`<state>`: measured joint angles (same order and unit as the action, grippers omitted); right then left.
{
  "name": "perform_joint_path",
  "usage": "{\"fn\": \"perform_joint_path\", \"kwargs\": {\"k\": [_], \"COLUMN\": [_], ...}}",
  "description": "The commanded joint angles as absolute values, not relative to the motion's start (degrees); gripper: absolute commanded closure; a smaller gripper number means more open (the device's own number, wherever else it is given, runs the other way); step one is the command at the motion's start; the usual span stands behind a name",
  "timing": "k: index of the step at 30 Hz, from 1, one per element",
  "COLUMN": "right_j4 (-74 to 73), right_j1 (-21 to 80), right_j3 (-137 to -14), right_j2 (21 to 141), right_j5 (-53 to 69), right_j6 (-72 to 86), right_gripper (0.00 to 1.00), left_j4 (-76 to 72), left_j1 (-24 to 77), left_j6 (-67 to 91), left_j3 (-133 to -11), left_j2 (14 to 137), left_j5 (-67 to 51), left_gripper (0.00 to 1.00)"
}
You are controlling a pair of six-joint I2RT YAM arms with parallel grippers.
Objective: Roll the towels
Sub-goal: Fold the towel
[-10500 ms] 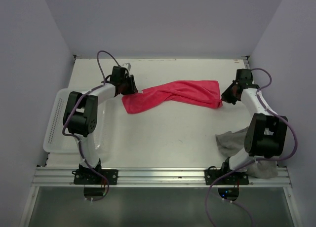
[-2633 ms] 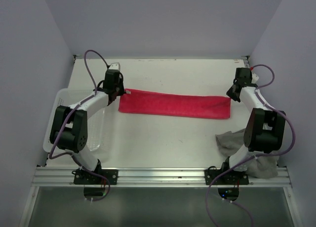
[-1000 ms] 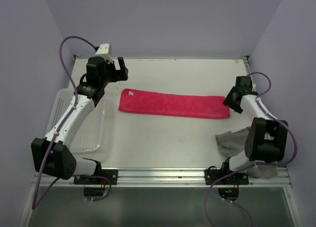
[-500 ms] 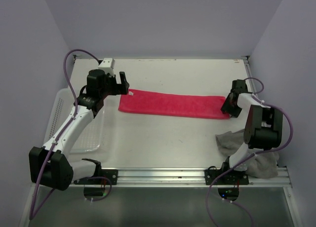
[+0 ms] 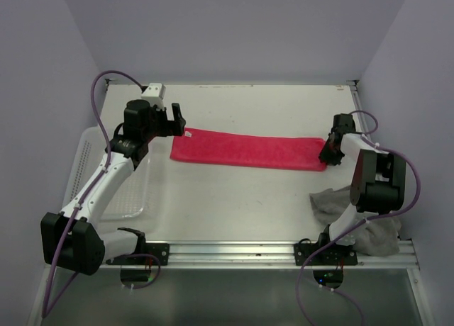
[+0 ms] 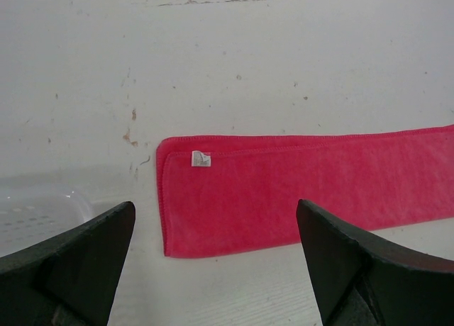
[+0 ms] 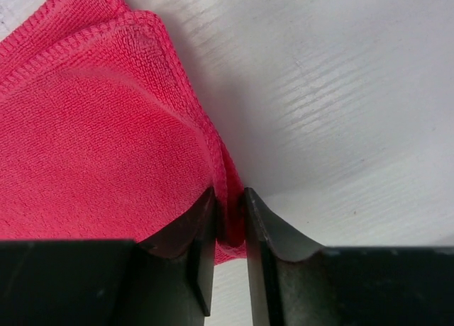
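The pink towel (image 5: 248,149) lay folded in 1 long strip across the far worktop (image 5: 234,198). It looked soft, light and limp, best taken by the hem at an end. The right pincer (image 7: 228,220) was clenched on its right-end hem. The left pincer (image 5: 176,120) hung released just beside the left end. The grey towel (image 5: 333,198) lay crumpled, near right.

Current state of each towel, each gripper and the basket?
pink towel: folded into a long flat strip, not rolled.
grey towel: crumpled in a heap, not rolled.
basket: upright, open side up.
left gripper: open, holding nothing.
right gripper: shut on the pink towel's end.
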<state>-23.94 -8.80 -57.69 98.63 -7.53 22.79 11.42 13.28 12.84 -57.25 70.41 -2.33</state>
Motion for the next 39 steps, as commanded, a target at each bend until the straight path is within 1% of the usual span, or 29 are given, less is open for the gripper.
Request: {"fn": "perform_joint_path", "kwargs": {"k": [1, 2, 5, 6, 7, 13, 17, 23, 25, 26, 29, 35, 39], "right_j4": [-24.16, -25.13, -27.06, -27.51, -27.94, -33.04, -41.37, -47.27, -49.21, -51.39, -54.48, -58.09, -57.92], "right_j1": [-9.4, -9.4, -9.4, -9.4, -9.4, -9.32, -8.44, -6.51, -3.62, -2.56, 1.56, 7.99, 15.18], "right_j3": [-58.35, -59.14, -60.64, -60.91, -61.34, -65.12, -72.05, -79.43, -82.34, -85.75, -91.99, -100.8, -103.0], "right_j2": [99.94, 99.67, 97.74, 97.21, 96.25, 93.34, 91.59, 87.8, 88.59, 89.12, 90.88, 94.91, 98.51], "right_j5": [-8.88, -9.4, -10.19, -10.2, -10.2, -10.89, -15.99, -21.25, -24.77, -28.27, -30.49, -27.78, -25.76], "right_j6": [20.92, 20.74, 19.95, 19.95, 19.69, 18.81, 17.05, 16.79, 15.56, 15.03, 13.54, 15.03, 17.39], "right_gripper": [0.77, 0.81, 0.89, 0.96, 1.0, 1.0, 1.0, 1.0, 1.0, 1.0, 1.0, 1.0, 1.0], "left_j4": [9.93, 9.84, 10.02, 10.02, 10.11, 10.11, 8.8, 7.73, 7.56, 7.56, 7.29, 6.94, 6.94], "left_j1": [13.54, 13.54, 13.54, 13.54, 13.54, 13.54, 13.54, 13.54, 13.54, 13.54, 13.54, 13.54, 13.54], "left_j6": [11.69, 11.69, 11.69, 11.69, 11.69, 11.69, 11.87, 12.13, 12.39, 12.39, 12.48, 12.74, 12.92], "left_j3": [-57.92, -58.01, -58.09, -58.1, -58.1, -57.92, -57.22, -56.69, -56.69, -56.69, -56.6, -56.51, -56.51], "left_j2": [69.52, 69.78, 69.61, 69.61, 69.52, 69.17, 67.42, 67.15, 67.24, 67.06, 66.97, 67.06, 67.32], "left_j5": [-2.9, -3.42, -3.52, -3.52, -3.52, -3.51, -4.13, -6.5, -7.03, -7.29, -7.91, -9.31, -9.84], "left_gripper": [0.0, 0.0, 0.0, 0.0, 0.0, 0.01, 0.0, 0.0, 0.0, 0.0, 0.0, 0.0, 0.0]}}
